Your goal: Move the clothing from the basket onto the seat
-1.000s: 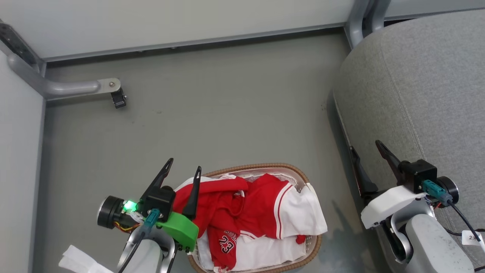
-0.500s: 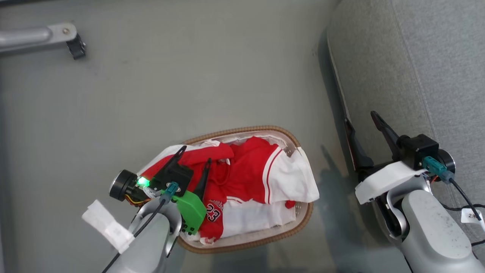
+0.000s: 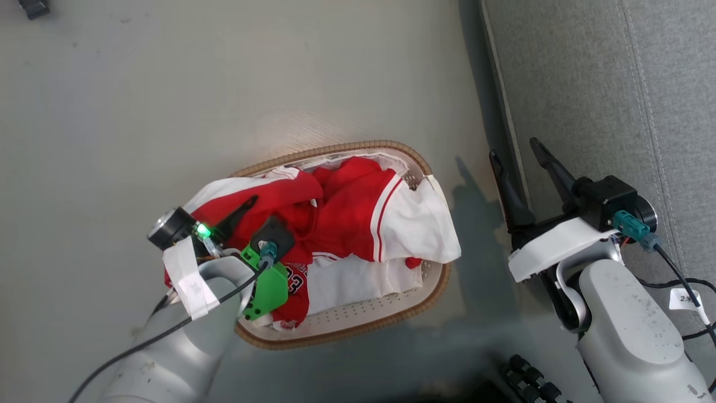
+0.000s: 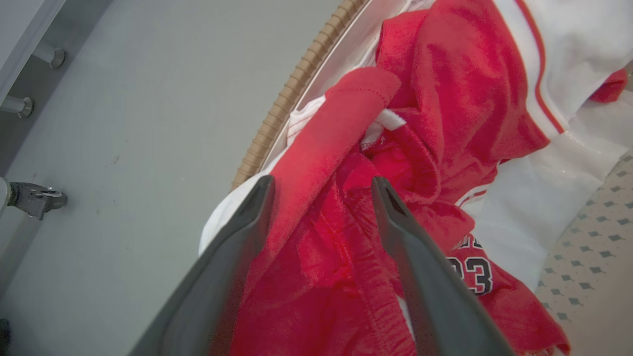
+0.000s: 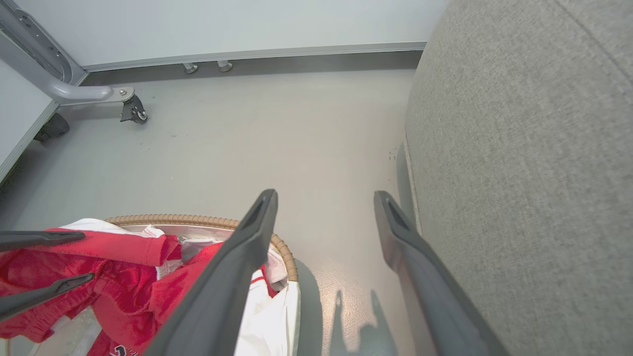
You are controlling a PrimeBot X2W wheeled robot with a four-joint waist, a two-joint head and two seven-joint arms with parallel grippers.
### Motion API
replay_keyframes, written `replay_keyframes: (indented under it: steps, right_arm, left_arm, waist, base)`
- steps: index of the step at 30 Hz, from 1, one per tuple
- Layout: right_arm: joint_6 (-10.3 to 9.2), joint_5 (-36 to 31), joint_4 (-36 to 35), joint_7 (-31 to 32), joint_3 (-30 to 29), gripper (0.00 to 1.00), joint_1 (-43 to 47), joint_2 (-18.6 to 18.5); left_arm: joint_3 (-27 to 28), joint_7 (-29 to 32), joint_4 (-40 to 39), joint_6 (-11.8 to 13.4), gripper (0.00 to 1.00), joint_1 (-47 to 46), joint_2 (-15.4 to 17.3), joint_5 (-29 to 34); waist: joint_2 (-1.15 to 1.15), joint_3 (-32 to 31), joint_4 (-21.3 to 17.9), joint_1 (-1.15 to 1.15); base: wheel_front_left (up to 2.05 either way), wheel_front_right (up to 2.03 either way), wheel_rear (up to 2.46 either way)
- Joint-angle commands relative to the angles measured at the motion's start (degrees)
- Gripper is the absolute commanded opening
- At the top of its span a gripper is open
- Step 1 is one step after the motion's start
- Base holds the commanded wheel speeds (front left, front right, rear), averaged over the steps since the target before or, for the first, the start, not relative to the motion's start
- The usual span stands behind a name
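The basket (image 3: 358, 146), white with a brown rim, stands on the grey floor left of the seat (image 3: 604, 84). The clothing (image 3: 347, 218), red with white panels and a "23", is heaped in it and spills over the left rim. My left gripper (image 4: 322, 183) is open and tilted down over the heap's left side. Its fingers (image 3: 241, 210) straddle a red fold. My right gripper (image 3: 513, 146) hangs open and empty at the seat's front edge, right of the basket. The right wrist view shows the basket (image 5: 198, 218), the clothing (image 5: 113, 252) and the seat (image 5: 519, 148).
A metal frame leg with a black caster (image 5: 133, 110) stands at the far left near the wall. Another caster (image 3: 33, 6) shows at the head view's top left. A dark part of my base (image 3: 526, 375) sits below the basket.
The head camera has tipped down, shifting the whole picture. My left gripper has swung from the basket's left rim down onto the red clothing. The right gripper stays by the seat edge.
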Motion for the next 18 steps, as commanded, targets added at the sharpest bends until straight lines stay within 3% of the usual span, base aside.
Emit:
replay_keyframes:
  steps: [1,5,12,18]
  right_arm:
    - [-0.04,0.0,0.0,-0.2,0.1,1.0,-0.6,0.1]
    - [-0.04,0.3,-0.1,-0.2,0.4,1.0,-1.1,0.4]
    - [-0.04,0.2,-0.4,-0.2,1.4,1.0,-1.3,1.0]
    - [-0.04,0.0,-0.8,-0.2,2.0,1.0,-1.9,1.3]
  left_arm:
    - [-0.6,0.0,1.3,1.0,1.0,-1.7,0.7,0.8]
    - [-2.9,1.6,5.7,2.7,1.0,-5.0,0.4,3.2]
    - [-5.1,4.6,8.0,3.1,1.0,-8.1,0.4,4.4]
    - [-6.3,9.1,8.5,1.5,1.0,-9.8,0.2,4.4]
  waist:
    - [0.54,2.2,-1.2,-0.01]
    - [0.54,3.7,-1.7,-0.01]
    - [0.54,6.2,-2.4,-0.01]
    - [0.54,8.1,-2.8,-0.01]
  base:
    - [0.0,0.0,0.0]
    - [0.0,0.0,0.0]
    - [0.0,0.0,0.0]
    - [0.0,0.0,0.0]
